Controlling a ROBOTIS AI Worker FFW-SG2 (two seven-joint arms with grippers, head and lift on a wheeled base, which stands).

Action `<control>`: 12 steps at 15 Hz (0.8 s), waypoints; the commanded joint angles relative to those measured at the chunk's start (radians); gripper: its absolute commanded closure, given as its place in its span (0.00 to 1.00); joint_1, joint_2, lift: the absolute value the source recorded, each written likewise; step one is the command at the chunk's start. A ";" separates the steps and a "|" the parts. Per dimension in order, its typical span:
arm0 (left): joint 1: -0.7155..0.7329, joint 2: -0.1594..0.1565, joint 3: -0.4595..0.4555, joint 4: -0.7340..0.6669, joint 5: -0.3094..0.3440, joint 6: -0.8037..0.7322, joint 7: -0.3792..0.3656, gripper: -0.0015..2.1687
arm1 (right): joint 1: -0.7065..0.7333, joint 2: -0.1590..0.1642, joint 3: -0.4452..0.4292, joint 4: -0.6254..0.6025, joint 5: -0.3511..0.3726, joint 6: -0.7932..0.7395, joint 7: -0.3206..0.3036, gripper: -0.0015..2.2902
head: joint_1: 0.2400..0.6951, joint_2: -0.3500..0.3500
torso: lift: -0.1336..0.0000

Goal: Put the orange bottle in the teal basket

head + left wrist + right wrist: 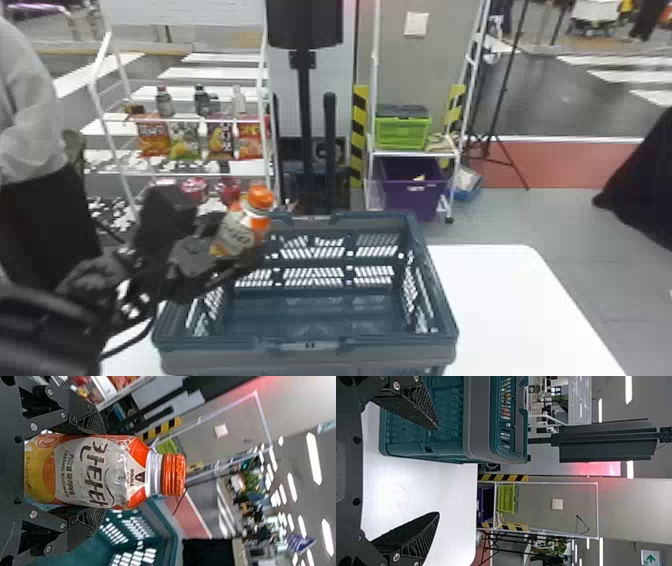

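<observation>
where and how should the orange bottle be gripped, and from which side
Probably around the body of the orange bottle, coming from the base end, one finger on each side, as the left gripper has it: those long, fairly straight sides should suit flat fingers better than the tapering shoulder.

Bottle point(241, 226): base hidden in the left gripper point(241, 233). Basket point(400, 345): far left corner obscured behind that gripper; near wall cut off by the head view's bottom edge, as is the table point(500, 300). Left arm point(50, 325): blurred, cropped at left. Far tubs point(194, 189): contents indistinct.
</observation>
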 commanded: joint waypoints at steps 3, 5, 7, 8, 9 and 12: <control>-0.314 0.051 -0.256 0.385 0.020 -0.042 -0.134 0.25 | 0.005 0.020 0.000 0.006 0.021 0.019 -0.002 0.06 | 0.57 0.50 | 1.00; -0.443 0.040 -0.355 0.583 0.001 -0.113 -0.239 0.25 | 0.007 0.029 0.000 0.012 0.026 0.019 -0.002 0.06 | 0.57 0.50 | 1.00; -0.518 -0.009 -0.407 0.743 -0.060 -0.186 -0.341 0.25 | 0.007 0.034 0.000 0.021 0.027 0.019 -0.002 0.06 | 0.57 0.50 | 1.00; -0.543 -0.049 -0.407 0.820 -0.109 -0.211 -0.392 0.25 | 0.004 0.037 0.000 0.026 0.027 0.019 -0.002 0.06 | 0.57 0.50 | 1.00; -0.555 -0.092 -0.395 0.886 -0.170 -0.238 -0.429 0.25 | 0.002 0.037 0.000 0.032 0.027 0.019 -0.002 0.06 | 0.57 0.50 | 1.00; -0.552 -0.253 -0.254 1.050 -0.479 -0.404 -0.512 0.25 | -0.003 0.039 0.002 0.038 0.027 0.019 -0.002 0.06 | 0.57 0.50 | 1.00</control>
